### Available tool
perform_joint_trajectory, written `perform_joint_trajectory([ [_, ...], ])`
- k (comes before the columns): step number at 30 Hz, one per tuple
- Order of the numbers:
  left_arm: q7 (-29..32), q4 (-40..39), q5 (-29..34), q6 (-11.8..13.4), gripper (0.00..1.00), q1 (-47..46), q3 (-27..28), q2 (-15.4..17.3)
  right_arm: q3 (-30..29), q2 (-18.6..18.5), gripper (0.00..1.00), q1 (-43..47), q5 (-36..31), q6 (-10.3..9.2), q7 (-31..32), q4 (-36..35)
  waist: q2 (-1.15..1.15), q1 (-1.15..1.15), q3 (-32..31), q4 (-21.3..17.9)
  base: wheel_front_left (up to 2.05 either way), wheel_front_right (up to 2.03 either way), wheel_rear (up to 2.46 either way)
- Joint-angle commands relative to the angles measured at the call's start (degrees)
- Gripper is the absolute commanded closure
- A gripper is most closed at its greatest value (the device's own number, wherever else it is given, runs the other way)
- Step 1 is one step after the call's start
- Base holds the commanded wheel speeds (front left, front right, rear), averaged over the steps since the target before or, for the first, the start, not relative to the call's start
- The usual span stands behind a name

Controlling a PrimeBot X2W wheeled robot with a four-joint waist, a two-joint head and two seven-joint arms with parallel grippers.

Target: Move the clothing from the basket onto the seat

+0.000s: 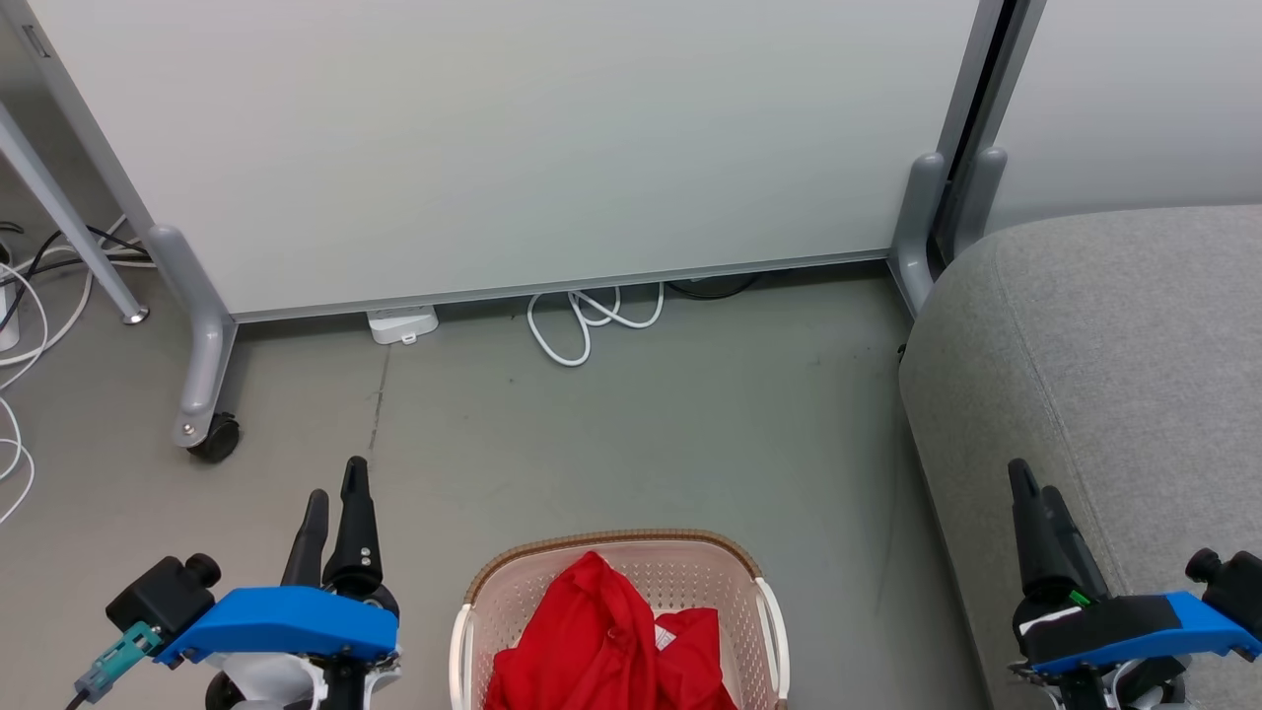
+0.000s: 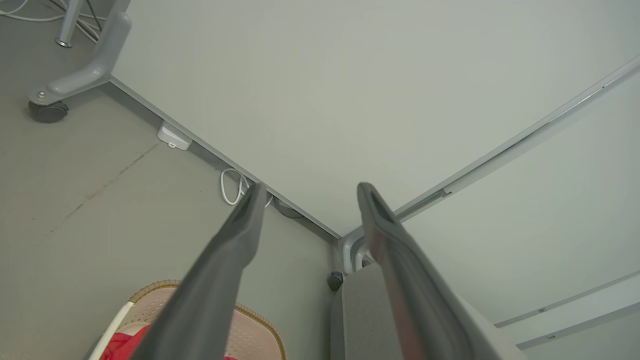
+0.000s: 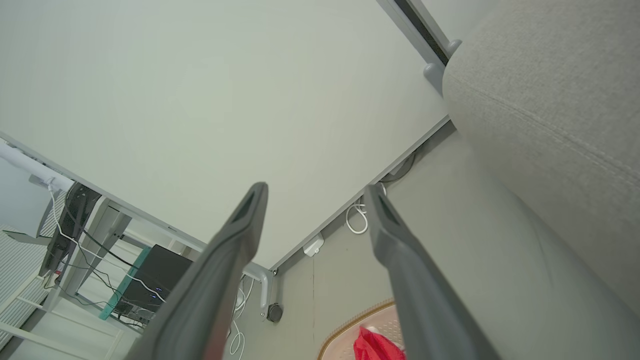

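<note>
The red clothing lies heaped in the basket on the floor; the grey seat stands near, to its right; the left pincer and right pincer flank the basket, both parted and empty; a white cable loops under the partition; the right wrist view adds a dark box.

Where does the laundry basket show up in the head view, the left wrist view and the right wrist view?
Head view: laundry basket at bottom centre, cut off by the lower edge.
Left wrist view: bottom left, its brown rim curving up from the edge.
Right wrist view: bottom edge, right of centre.
Shared landmark: the white coiled cable on the floor at the partition's base.
</note>
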Motion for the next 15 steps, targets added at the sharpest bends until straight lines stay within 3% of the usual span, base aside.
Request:
perform_joint_trajectory([
  [1, -0.7, -1.0, 2.0, 0.2, 0.00, -1.6, -0.5, 0.5, 0.2, -0.4, 0.00, -0.6, -2.2, 0.15, -0.6, -1.0, 0.00, 0.00, 0.0, 0.0, 0.00, 0.00, 0.00],
  [15, -3.3, -0.9, 12.1, 1.0, 0.00, -1.9, -2.7, 0.7, 0.5, -0.4, 0.00, -0.9, -13.8, 0.17, -3.2, -0.6, 0.00, 0.00, 0.2, 0.2, 0.00, 0.00, 0.00],
])
